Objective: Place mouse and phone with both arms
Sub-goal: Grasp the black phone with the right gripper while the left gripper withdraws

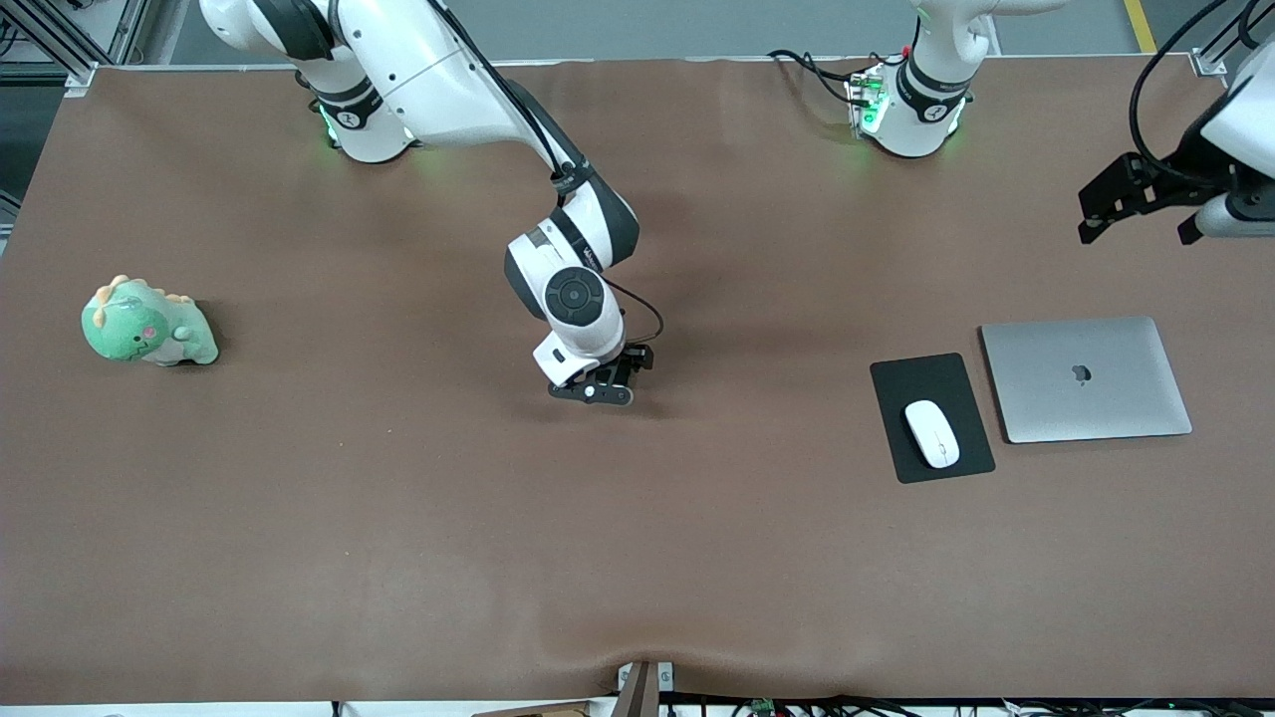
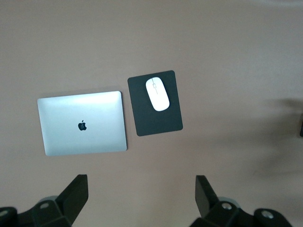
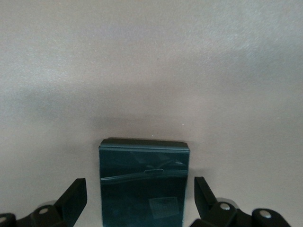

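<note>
The white mouse (image 1: 931,433) (image 2: 157,93) lies on a black mouse pad (image 1: 946,383) (image 2: 161,120) toward the left arm's end of the table. The black phone (image 3: 144,184) lies flat on the brown table in the middle. In the front view the right hand hides it. My right gripper (image 1: 598,388) (image 3: 140,201) is low over the phone and open. One finger stands on each side of the phone, and a gap shows on both sides. My left gripper (image 1: 1136,214) (image 2: 142,196) hangs open and empty high over the table's edge, at the left arm's end.
A closed silver laptop (image 1: 1086,378) (image 2: 83,124) lies beside the mouse pad, toward the left arm's end. A green plush dinosaur (image 1: 147,324) sits at the right arm's end of the table. The brown table cover (image 1: 398,548) is bare toward the front camera.
</note>
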